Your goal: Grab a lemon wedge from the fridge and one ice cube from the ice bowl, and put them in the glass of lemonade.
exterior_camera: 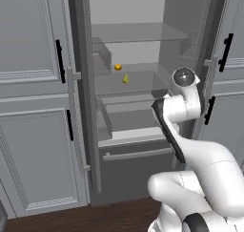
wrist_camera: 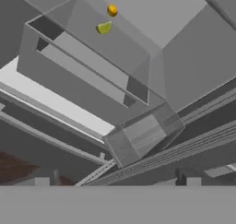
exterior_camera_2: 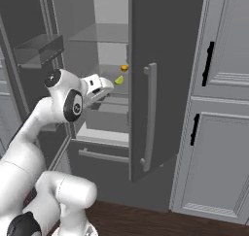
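The fridge (exterior_camera: 128, 111) stands with its dark left door swung wide and the right one partly open, which is why its pale shelves and door bins lie exposed to me; every place below is given relative to this fridge. Flanking it on either side are the panelled cabinets (exterior_camera: 33, 97) with black handles, shut and of no concern to the present step. The right-hand fridge door (exterior_camera_2: 160, 79), seen broadside in the right base view with its long pale bar handle, stands open beside my arm, so my reach must pass between it and the shelves. My arm (exterior_camera: 190, 145) rises in front of the fridge's lower drawer and bends toward the interior, a posture I judge to be for pushing the right-hand fridge door further open from inside. My end effector (exterior_camera_2: 103, 86) is held level with the middle shelf, just outside the fridge's open front and well short of the fruit; its fingertips are too small to resolve, so I cannot tell whether it is released or clenched, though nothing appears to be held. On the middle shelf lies the small round orange item (exterior_camera: 118, 67), toward the back. Just in front of it rests the lemon wedge (exterior_camera: 126, 79), yellow-green, pointed, apart from its neighbour and untouched, hence still to be collected.
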Motion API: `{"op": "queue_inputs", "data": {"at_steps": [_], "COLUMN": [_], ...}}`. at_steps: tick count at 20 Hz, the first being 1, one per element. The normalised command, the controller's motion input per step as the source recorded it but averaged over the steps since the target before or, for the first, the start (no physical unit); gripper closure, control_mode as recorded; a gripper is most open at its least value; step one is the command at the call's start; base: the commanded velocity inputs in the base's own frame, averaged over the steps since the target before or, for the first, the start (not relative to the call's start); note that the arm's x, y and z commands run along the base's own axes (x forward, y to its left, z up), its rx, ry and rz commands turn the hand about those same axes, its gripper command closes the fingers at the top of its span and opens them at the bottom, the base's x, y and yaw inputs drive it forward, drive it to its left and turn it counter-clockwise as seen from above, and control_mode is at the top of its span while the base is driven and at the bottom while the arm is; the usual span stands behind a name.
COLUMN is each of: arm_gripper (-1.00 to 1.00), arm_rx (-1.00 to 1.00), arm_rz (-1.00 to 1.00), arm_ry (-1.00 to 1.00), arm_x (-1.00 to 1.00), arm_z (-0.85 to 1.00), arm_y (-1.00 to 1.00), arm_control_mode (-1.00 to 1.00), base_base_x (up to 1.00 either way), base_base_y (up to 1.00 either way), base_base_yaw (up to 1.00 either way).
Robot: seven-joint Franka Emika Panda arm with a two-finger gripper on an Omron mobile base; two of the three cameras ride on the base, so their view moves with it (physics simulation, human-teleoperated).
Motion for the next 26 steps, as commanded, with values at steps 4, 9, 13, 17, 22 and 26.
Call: {"op": "queue_inputs", "data": {"at_steps": [4,9,13,17,22,26], "arm_gripper": [-1.0,-1.0,-1.0,-1.0,-1.0,-1.0], "arm_rx": [-0.15,-0.07,-0.06,-0.02,0.0,0.0], "arm_rz": [0.0,0.0,-0.02,-0.15,-0.26,-0.27], "arm_ry": [0.24,0.17,0.15,0.07,0.01,0.0], "arm_x": [0.92,1.0,0.97,0.41,-0.13,-0.46], "arm_z": [-0.31,-0.15,-0.31,-0.47,-0.41,-0.23], "arm_y": [-0.01,-0.19,-0.49,-0.98,-1.0,-1.0], "arm_control_mode": [-1.0,-1.0,-1.0,-1.0,-1.0,-1.0], "base_base_x": [0.0,0.0,0.0,0.0,0.0,0.0], "base_base_y": [0.0,0.0,0.0,0.0,0.0,0.0], "base_base_yaw": [0.0,0.0,0.0,0.0,0.0,0.0]}}
